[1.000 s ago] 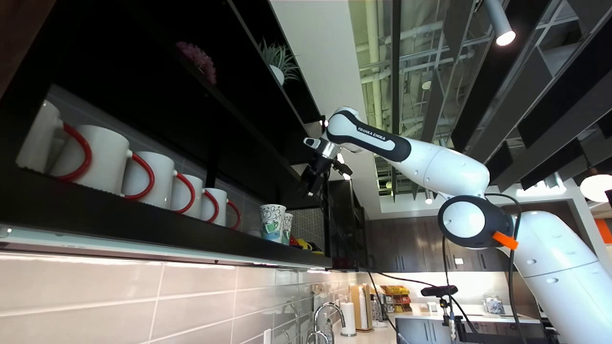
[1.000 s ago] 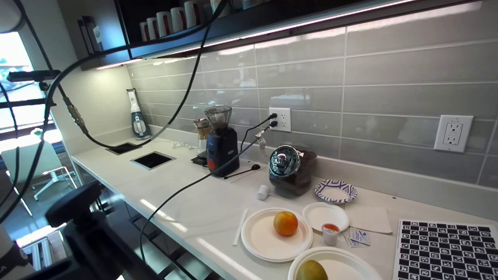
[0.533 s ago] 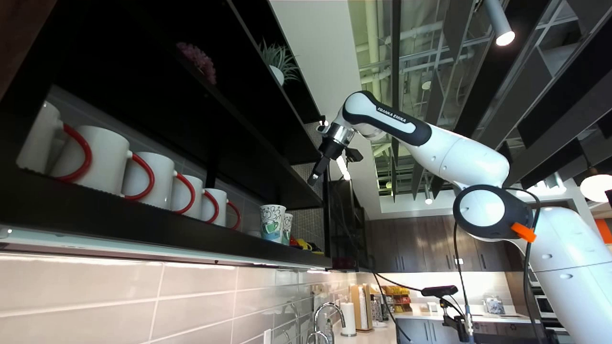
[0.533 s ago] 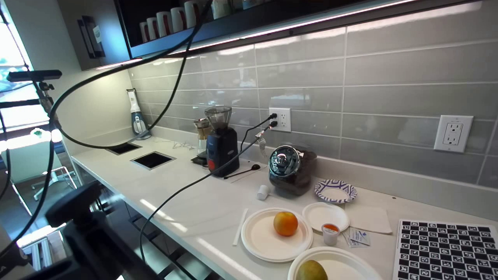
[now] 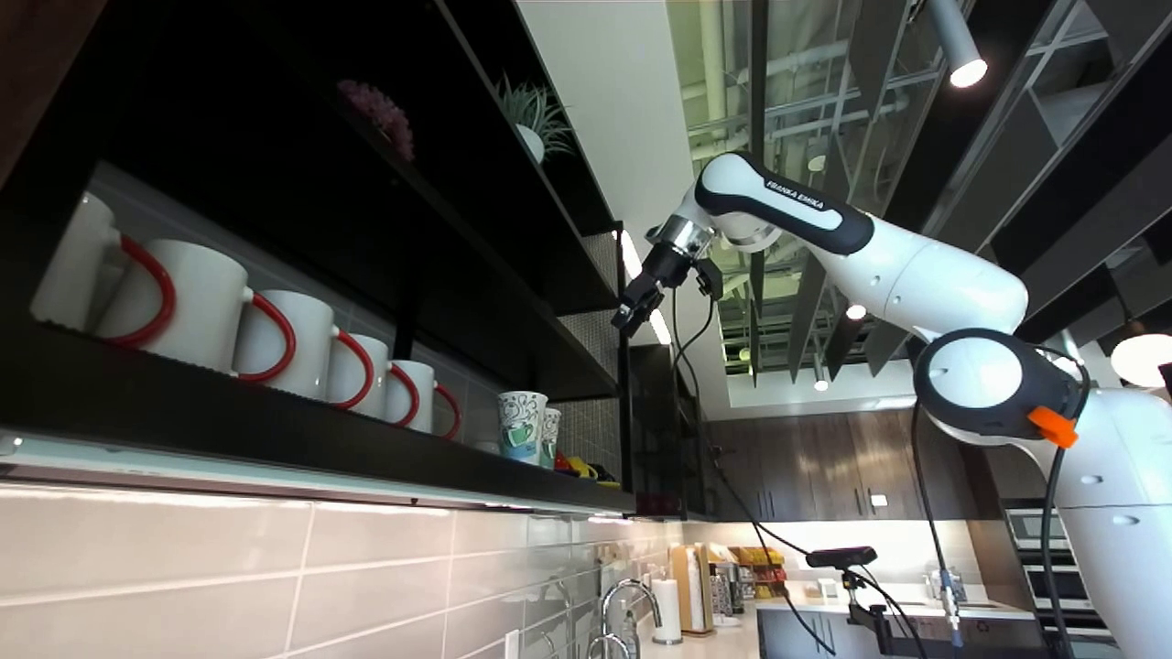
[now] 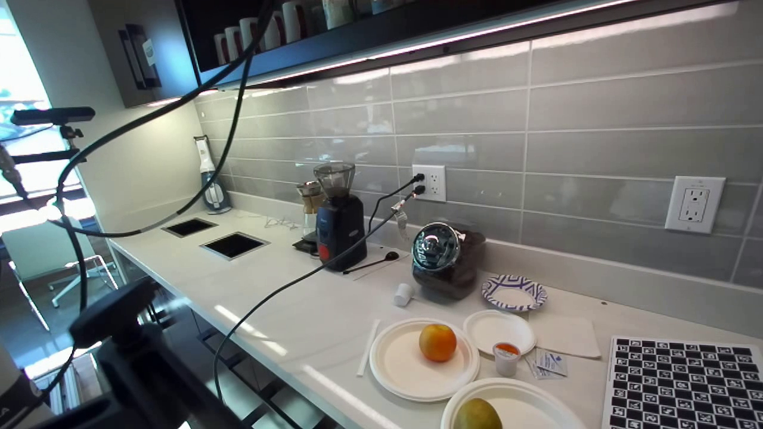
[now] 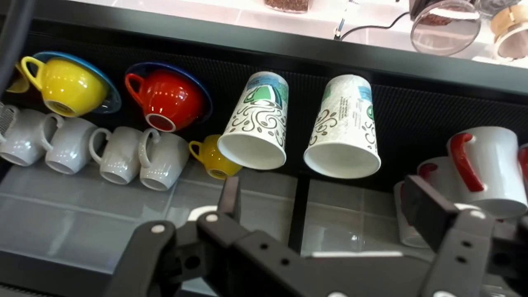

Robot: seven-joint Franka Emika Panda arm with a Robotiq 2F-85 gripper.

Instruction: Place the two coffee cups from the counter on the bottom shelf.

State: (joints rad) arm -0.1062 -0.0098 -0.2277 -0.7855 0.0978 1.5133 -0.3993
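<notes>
Two white paper coffee cups with green-blue marks stand upright, side by side, on the bottom shelf. In an exterior view the nearer cup (image 5: 522, 427) partly covers the farther cup (image 5: 549, 439). The wrist view, upside down, shows both cups (image 7: 262, 119) (image 7: 346, 123), rims towards me. The bottom shelf is a long black board (image 5: 275, 428) with a lit underside; it also shows in an exterior view (image 6: 381, 37) and the wrist view (image 7: 420, 107). My gripper (image 5: 628, 316) is open and empty, above and out in front of the shelf. Its fingers (image 7: 328, 196) are apart from the cups.
White mugs with red handles (image 5: 197, 302) stand along the shelf. A yellow cup (image 7: 74, 86), a red cup (image 7: 175, 101) and small pale mugs (image 7: 119, 154) share it. A higher dark shelf (image 5: 485, 284) overhangs. The counter (image 6: 286, 310) holds plates and a grinder (image 6: 341, 223).
My arm has drawn back from the shelf, the gripper moving right and a little up in an exterior view. The arm's cable has swung along. The cups have not moved.
</notes>
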